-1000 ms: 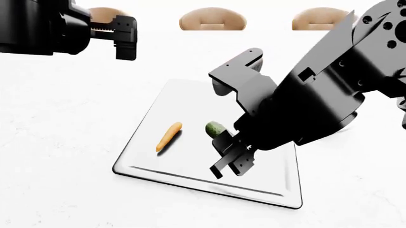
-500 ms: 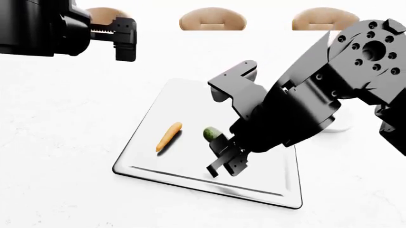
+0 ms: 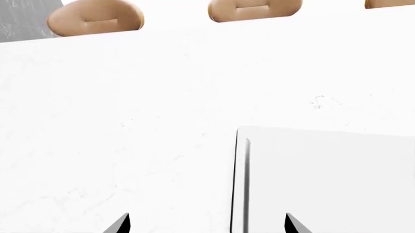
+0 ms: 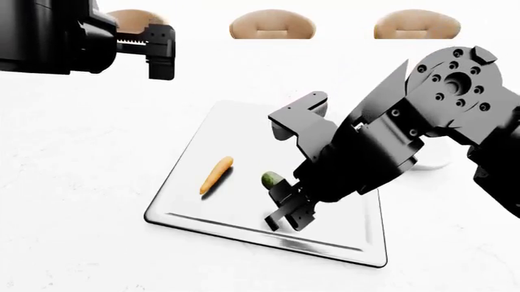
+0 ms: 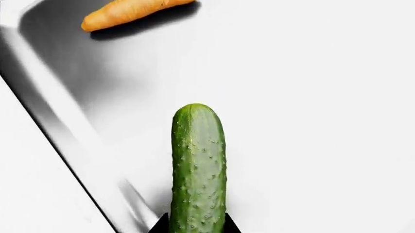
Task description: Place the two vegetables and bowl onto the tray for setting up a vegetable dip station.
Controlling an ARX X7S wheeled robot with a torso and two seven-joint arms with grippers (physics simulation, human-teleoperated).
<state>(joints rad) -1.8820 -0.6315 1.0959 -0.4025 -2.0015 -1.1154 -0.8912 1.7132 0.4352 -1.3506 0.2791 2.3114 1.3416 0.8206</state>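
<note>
One silvery tray with a dark rim lies on a white tabletop; three tan chairs line its far edge at 12 o'clock. On the tray: one bumpy green cucumber, clamped in the right gripper, and one orange carrot at its 9 o'clock. The left gripper hangs wide open.

I see a big white table in front of me. Its top is smooth and bright, with a few faint gray marks on it. On the far side of the table I see three tan chairs. One chair is in the middle, one chair is to the right, and one chair is to the left, partly hidden. They look soft and round.
</note>
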